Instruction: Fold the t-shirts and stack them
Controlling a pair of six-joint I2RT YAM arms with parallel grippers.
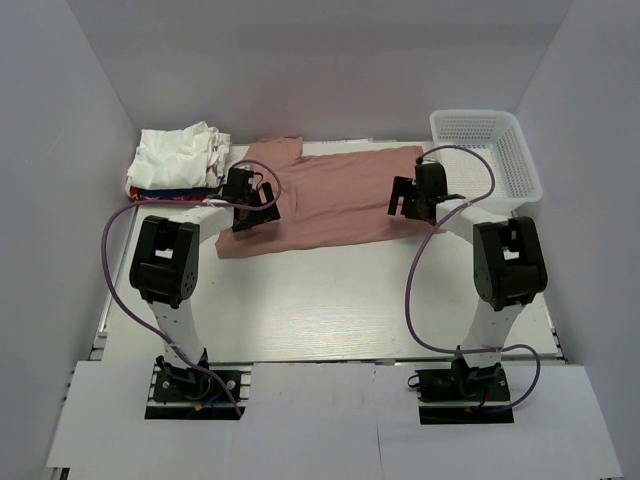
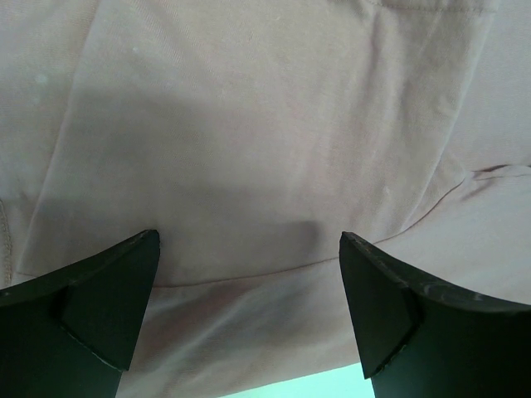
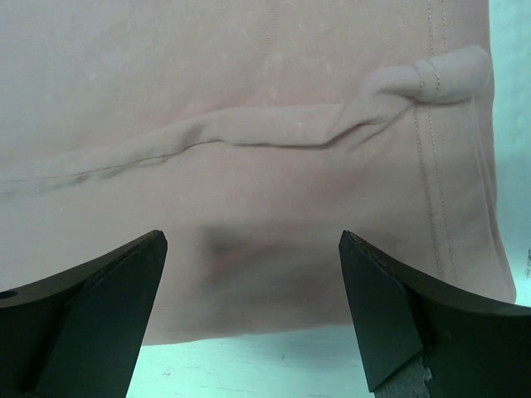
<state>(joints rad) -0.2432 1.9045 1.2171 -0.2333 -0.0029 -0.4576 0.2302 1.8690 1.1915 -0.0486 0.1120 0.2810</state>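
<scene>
- Pink t-shirt [image 1: 340, 195] lies spread on the table [image 1: 320, 300], upper middle of the top view, plain side up, one sleeve poking out at its upper left.
- Left tool [image 1: 262, 205] is over the shirt's left part, near the lower-left corner of the cloth.
- Left wrist view: left tool [image 2: 249, 249] is spread wide with nothing between the fingers. Pink cloth [image 2: 265, 124] fills the frame and a sliver of table shows at the bottom edge.
- Right tool [image 1: 408, 200] is over the shirt's right end.
- Right wrist view: right tool [image 3: 253, 249] is also spread wide and pinching nothing. The shirt [image 3: 249, 83] has a long ridge-like wrinkle across the middle and a stitched hem down the right side.
- Cannot tell whether either tool touches the cloth.
- White t-shirts [image 1: 180, 155] sit in a crumpled pile at upper left, just beside the pink one, with red cloth [image 1: 165, 188] showing under the pile.
- White basket [image 1: 520, 160] stands at upper right, near the shirt's right end.
</scene>
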